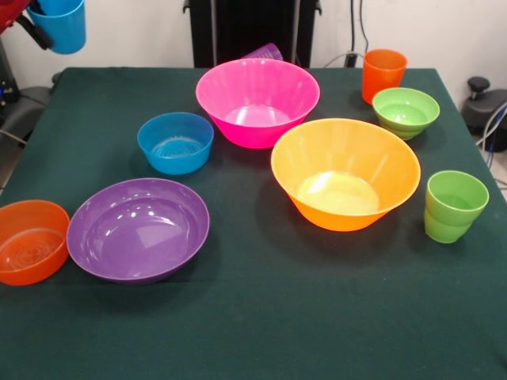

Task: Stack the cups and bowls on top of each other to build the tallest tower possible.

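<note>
A sky blue cup (62, 28) hangs in the air at the top left, beyond the table's corner, with my gripper (38, 22) shut on its rim; only a red part and two black fingers show. On the dark green table stand a large pink bowl (257, 99), with a purple cup (264, 51) half hidden behind it, and a large yellow-orange bowl (345, 170). There are also a small blue bowl (175, 141), a wide purple bowl (138, 228) and a small orange bowl (30, 241). On the right stand an orange cup (384, 73), a small green bowl (405, 111) and a green cup (454, 206). Nothing is stacked.
The table (253, 324) is covered in dark green cloth. The small orange bowl sits at its left edge and the green cup near its right edge. Cables and a black object (485, 103) lie off the table at the right.
</note>
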`<state>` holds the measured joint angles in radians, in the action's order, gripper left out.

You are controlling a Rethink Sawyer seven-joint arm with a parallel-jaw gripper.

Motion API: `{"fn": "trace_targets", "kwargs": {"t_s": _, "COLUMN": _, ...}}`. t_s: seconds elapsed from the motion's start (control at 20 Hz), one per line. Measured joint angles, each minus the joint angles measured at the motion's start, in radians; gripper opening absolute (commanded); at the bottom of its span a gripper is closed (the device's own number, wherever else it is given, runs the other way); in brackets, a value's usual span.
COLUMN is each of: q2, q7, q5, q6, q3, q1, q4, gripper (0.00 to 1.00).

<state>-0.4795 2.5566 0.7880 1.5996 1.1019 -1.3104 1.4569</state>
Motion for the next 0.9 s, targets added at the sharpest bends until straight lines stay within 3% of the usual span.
{"fn": "trace_targets", "kwargs": {"t_s": 0.25, "q2": 0.0, "q7": -0.007, "q5": -0.014, "q6": -0.051, "q3": 0.0, "q1": -0.004, "q4": 0.023, "gripper": 0.0}}
{"fn": "trace_targets", "kwargs": {"t_s": 0.9, "q2": -0.001, "q7": -0.089, "q5": -0.028, "q6": -0.311, "q3": 0.0, "q1": -0.025, "q4": 0.128, "gripper": 0.0}}
